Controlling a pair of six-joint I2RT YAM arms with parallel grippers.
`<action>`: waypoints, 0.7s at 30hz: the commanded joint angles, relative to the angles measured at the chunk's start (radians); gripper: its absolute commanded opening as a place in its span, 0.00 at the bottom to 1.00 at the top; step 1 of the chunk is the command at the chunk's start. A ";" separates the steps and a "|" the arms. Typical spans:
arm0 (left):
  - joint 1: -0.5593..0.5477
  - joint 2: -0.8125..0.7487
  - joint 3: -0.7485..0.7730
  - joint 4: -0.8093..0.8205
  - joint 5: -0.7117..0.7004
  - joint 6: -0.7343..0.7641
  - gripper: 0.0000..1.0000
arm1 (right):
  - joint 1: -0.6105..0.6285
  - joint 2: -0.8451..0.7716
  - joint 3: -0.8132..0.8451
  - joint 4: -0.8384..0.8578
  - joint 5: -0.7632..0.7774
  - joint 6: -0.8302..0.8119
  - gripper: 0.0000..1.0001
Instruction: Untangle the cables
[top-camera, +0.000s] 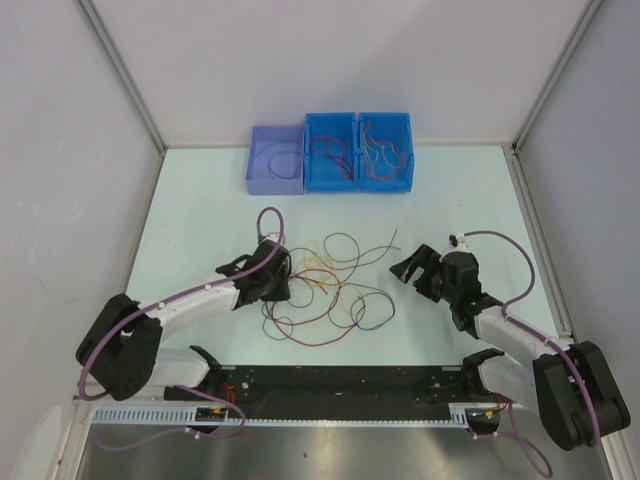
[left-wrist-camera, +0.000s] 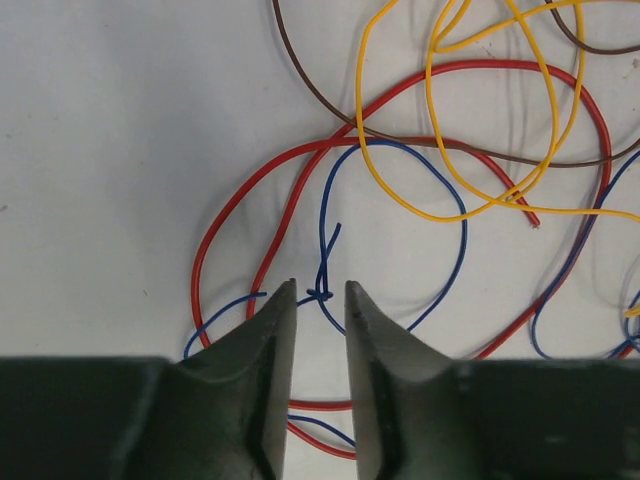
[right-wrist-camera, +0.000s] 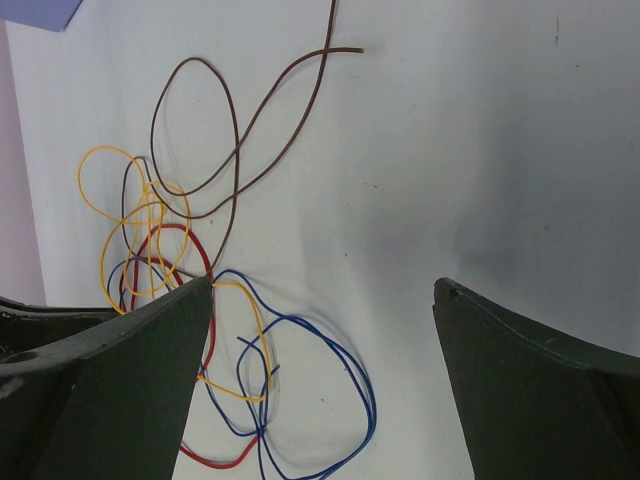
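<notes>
- Left wrist view: my left gripper (left-wrist-camera: 320, 290) has its jaws narrowly parted, straddling a small twist in the blue cable (left-wrist-camera: 462, 215). It is not pinching it yet.
- On the other side, my right gripper (right-wrist-camera: 322, 284) is spread wide, holding nothing, near the pile's right edge.
- All the cables (top-camera: 325, 285) outside the bins lie tangled on the table (top-camera: 200, 200) between both arms.
- Risk: pulling at that twist could cinch it into a knot.
- Risk: blue crosses the red cable (left-wrist-camera: 232, 215) and yellow cable (left-wrist-camera: 395, 195), so a lift likely drags the whole clump.
- Risk: the thin strand may slip out of the tips.
</notes>
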 joint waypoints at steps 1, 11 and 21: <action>-0.009 0.017 0.049 0.023 0.009 -0.006 0.20 | 0.003 0.002 0.040 0.007 0.009 -0.010 0.96; -0.066 -0.095 0.282 -0.164 -0.061 0.045 0.00 | 0.000 0.003 0.040 0.009 0.009 -0.010 0.96; -0.075 -0.246 0.425 -0.233 -0.010 0.129 0.00 | 0.000 -0.067 0.043 0.046 -0.161 -0.071 0.95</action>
